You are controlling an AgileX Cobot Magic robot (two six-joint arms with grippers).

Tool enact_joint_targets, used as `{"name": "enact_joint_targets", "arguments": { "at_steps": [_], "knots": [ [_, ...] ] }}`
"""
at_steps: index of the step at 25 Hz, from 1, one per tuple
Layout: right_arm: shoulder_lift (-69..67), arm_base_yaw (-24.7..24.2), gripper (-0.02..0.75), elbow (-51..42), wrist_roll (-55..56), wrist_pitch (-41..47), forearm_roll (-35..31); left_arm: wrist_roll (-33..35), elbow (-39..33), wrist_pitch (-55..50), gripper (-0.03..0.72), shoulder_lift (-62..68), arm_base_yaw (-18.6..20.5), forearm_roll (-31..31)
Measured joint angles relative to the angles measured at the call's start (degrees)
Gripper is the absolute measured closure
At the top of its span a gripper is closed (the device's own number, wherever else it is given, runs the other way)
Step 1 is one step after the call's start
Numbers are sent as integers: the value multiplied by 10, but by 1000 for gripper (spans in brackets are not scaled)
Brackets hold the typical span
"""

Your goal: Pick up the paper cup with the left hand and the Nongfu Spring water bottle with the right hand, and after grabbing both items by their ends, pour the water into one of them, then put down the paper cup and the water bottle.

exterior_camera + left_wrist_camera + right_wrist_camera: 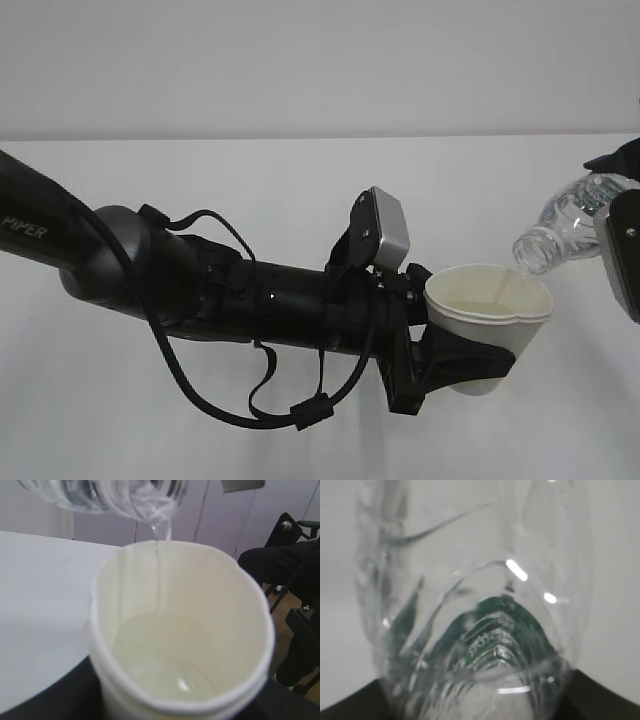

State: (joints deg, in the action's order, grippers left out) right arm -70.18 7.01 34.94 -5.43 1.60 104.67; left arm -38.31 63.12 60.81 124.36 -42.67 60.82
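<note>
white table [300, 180], pale wall [300, 60] (bare), dark chair [295, 530]

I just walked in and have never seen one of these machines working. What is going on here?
The robot is pouring water. Its left hand holds a white paper cup above the table, its black fingers wrapped around the cup's lower part. The right hand tips a clear, uncapped water bottle mouth-down over the cup's rim. A thin stream of water is falling in, and the cup is already about half full.
</note>
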Motion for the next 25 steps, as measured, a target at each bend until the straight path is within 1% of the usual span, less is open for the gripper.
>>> {"name": "enact_joint_targets", "arguments": {
  "at_steps": [25],
  "knots": [
    [0,0,328,0,-1,-1,0,-1,0,0,276,0,0,0]
  ]
}}
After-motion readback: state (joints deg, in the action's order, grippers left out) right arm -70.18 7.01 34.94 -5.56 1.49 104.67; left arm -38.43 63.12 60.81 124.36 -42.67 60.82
